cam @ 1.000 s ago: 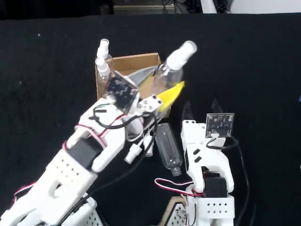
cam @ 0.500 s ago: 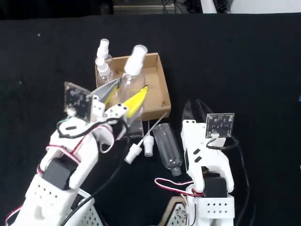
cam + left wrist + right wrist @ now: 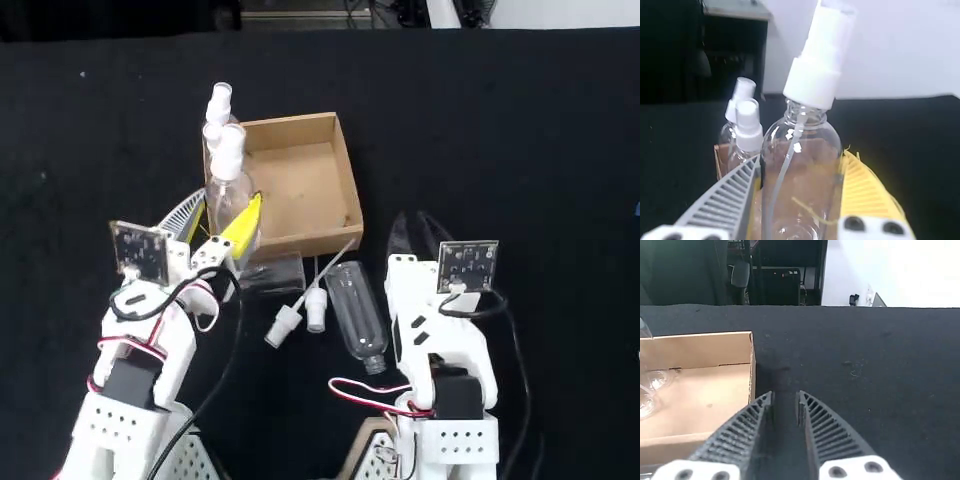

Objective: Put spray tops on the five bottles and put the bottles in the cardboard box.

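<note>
A capped bottle (image 3: 228,188) stands at the box's (image 3: 346,185) left wall, clamped in the left gripper (image 3: 229,212). Before the box an open bottle (image 3: 357,318) and two spray tops (image 3: 316,306) lie on the counter (image 3: 520,130), beside the barely parted right gripper (image 3: 412,222).

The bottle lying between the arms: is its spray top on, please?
Off: the bottle lies with a bare neck, two loose spray tops beside it.

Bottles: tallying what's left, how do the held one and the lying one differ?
The held bottle wears a spray top; the lying bottle has none. The held bottle stands upright in the left pincer; the lying bottle rests free on the table. Both are clear.
</note>
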### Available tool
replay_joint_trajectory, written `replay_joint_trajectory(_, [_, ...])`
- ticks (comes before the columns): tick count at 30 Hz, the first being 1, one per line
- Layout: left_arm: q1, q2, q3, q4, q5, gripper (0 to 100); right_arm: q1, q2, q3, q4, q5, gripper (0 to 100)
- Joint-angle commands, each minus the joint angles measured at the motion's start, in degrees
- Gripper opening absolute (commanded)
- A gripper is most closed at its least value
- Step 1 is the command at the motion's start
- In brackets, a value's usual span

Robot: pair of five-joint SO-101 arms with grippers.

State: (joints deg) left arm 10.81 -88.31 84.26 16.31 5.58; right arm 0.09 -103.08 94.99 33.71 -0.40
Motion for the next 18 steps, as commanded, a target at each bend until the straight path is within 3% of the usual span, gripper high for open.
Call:
replay_joint_trajectory(1, [-1.3,-1.2,5.8,-12.5,0.1,3,1.2,-2.7,-0.8,-2.0,0.5,4.9])
replay_joint_trajectory(8, [-1.5,-1.1,10.3,-17.1,0.0,3,1.2,-2.7,-1.1,-2.0,0.6,4.9])
replay_joint_trajectory(12, [-5.1,-0.6,10.6,-20.4,0.3,3,1.2,-2.7,-1.1,-2.0,0.6,4.9])
replay_joint_trajectory(18, [-6.1,7.6,6.5,-20.7,0.5,3,1.2,-2.7,-0.9,-2.0,0.6,4.9])
